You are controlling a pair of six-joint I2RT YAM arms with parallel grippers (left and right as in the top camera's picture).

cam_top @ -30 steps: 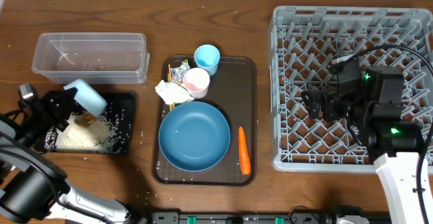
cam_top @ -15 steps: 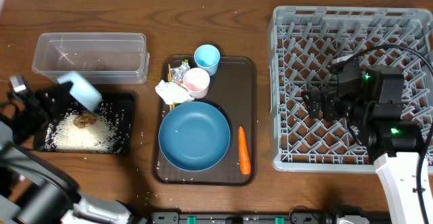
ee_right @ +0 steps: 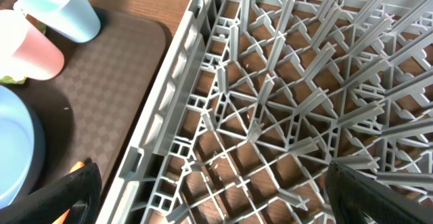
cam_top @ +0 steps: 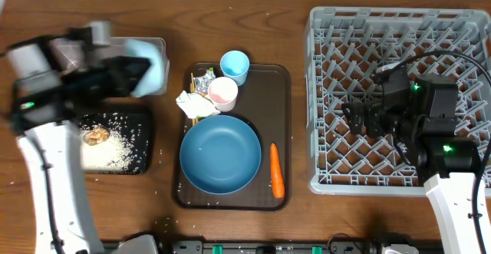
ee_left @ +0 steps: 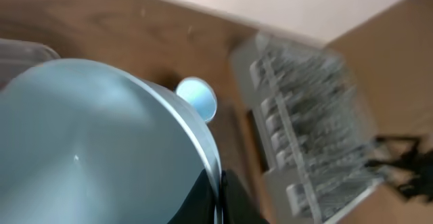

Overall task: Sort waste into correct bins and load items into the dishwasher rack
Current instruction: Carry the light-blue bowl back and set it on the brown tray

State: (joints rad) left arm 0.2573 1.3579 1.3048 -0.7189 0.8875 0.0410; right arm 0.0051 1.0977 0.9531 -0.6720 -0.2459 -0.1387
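Left gripper [cam_top: 132, 76] clamps small light blue bowl [ee_left: 101, 143] by its rim, held aloft just left of the brown serving tray [cam_top: 261, 85].
Rice [cam_top: 107, 150] and a brown food lump [cam_top: 96, 136] lie in the black tray [cam_top: 143, 123]; the right gripper [cam_top: 367, 120] hangs wide open over the grey dishwasher rack [cam_top: 337, 24].

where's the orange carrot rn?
Overhead view: the orange carrot lies on the dark brown serving tray, along its right edge, just right of the large dark blue bowl and left of the grey plastic dishwasher rack.
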